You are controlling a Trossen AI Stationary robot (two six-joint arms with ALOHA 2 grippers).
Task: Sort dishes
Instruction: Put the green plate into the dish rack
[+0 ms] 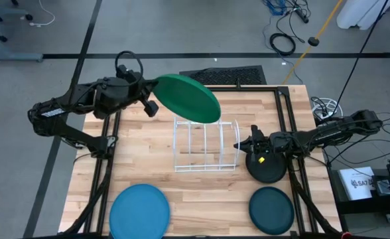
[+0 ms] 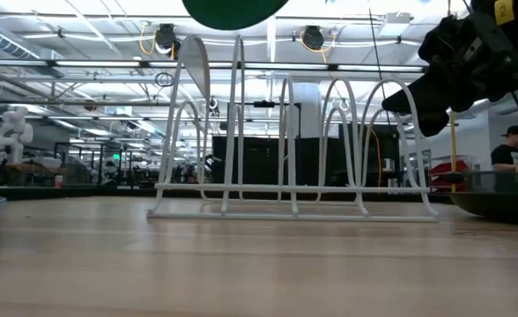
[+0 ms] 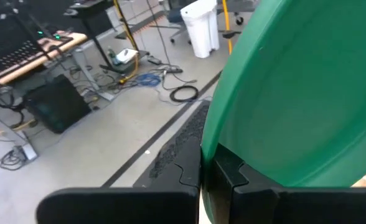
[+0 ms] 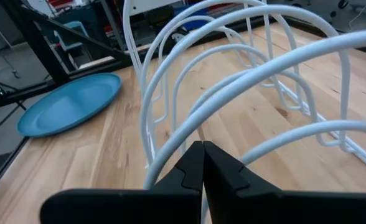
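nothing racked yet — left gripper [image 1: 156, 93] clamped on green plate [image 1: 188, 97] over white rack [image 1: 206, 145]; right gripper [image 1: 240, 144] closed, empty — blue plate [image 1: 139, 210], teal plate [image 1: 271, 210], black plate [image 1: 266, 167] left on table.

pale wooden table [image 1: 201, 182] with visible grain, glossy white wire rack [image 1: 205, 146], smooth matt green plate [image 1: 188, 97]
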